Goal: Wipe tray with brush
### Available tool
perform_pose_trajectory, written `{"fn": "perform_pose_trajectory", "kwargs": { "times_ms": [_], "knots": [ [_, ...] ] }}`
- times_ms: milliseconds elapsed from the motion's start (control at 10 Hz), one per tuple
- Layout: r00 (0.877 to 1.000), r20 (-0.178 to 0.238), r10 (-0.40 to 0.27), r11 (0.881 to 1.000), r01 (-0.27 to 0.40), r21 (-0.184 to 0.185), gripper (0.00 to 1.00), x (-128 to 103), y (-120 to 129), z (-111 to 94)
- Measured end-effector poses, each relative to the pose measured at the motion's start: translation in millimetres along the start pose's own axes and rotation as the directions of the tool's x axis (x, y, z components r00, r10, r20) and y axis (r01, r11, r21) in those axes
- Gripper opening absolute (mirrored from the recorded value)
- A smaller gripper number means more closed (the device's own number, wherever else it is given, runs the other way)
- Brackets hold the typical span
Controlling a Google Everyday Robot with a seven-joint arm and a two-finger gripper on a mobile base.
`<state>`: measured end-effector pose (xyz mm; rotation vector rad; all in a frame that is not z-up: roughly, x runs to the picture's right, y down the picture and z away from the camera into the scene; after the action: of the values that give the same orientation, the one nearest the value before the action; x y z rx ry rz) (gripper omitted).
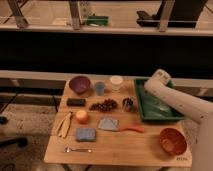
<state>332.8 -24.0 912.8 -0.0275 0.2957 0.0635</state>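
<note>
**A:** Where's the claw?

**B:** The gripper [151, 92] sits at the tip of the smooth white arm [181, 103], over the far left part of the tray [150, 113]. It is closed, but I cannot tell whether it is holding anything thin, because the arm's rounded end covers it.

**A:** And the tray itself?

**B:** It is deep green, glossy plastic, rectangular with raised sides. It lies at the right end of the pale wooden table [131, 148], and the arm crosses it slantwise from the near right corner.

**A:** What's closest to the tray?

**B:** Just left of it is a small shiny metal can [127, 104], and left of that a dark bunch of grapes [104, 105]. In front of the tray's near right corner is a round orange bowl [173, 141]. Off its far left corner stands a cream round tub [116, 81], then a blue-grey cup [100, 88] and a purple bowl [79, 83] further left.

**A:** Further out?

**B:** In front and to the left of the tray are a slim orange-handled tool [131, 129] and, touching it, a crumpled grey cloth [108, 123]. Beyond these lie an orange fruit [82, 116], a blue sponge [85, 134], a flat black block [76, 102], yellowish peel-like strips [64, 124] and a metal spoon [77, 149]. All of these are well left of the tray.
</note>
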Motion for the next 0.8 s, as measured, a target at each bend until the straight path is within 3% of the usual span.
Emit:
{"fn": "perform_pose_trajectory", "kwargs": {
  "times_ms": [400, 800],
  "knots": [
    [0.999, 0.048, -0.002, 0.999, 0.004, -0.045, 0.0, 4, 24, -20],
    [0.996, 0.087, 0.032, 0.994, -0.022, -0.111, 0.0, 10, 28, -21]
  ]
}}
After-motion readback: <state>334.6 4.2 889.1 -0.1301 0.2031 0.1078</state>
